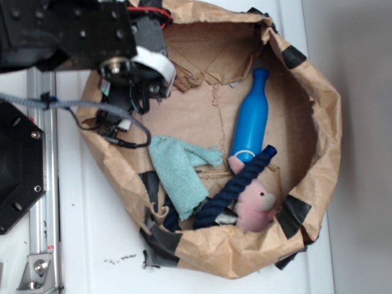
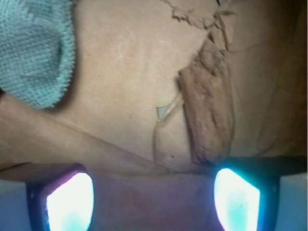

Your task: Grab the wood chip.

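The arm is up at the top-left corner of the paper bag (image 1: 318,122), which has been rolled down into a shallow nest on the white table (image 1: 92,257). From the side I can't make out the wood chip at all; the arm's black body covers that part of the bag.

The wrist view settles it. The chip (image 2: 208,108) lies flat on the brown paper floor, long axis running away from the camera, a rough streaky lump just past a torn flap of paper (image 2: 166,113). Its near end sits just beyond the right finger of the tool (image 2: 153,199), not between the two fingers. The tool is spread wide with nothing in it; both pads glow bright at the bottom of the view and only bare paper shows between them.

The teal cloth (image 2: 36,48) lies well off to the left, clear of the chip. The blue bottle (image 1: 252,116), the rope (image 1: 239,184) and the pink toy (image 1: 257,205) are over on the far side of the bag and play no part.

So I'd say the approach is mostly made but the grab itself is all still to come: the tool looks to need a shift toward the right to straddle the chip, then a drop, a squeeze and a lift. How high it hangs over the paper I can't tell.
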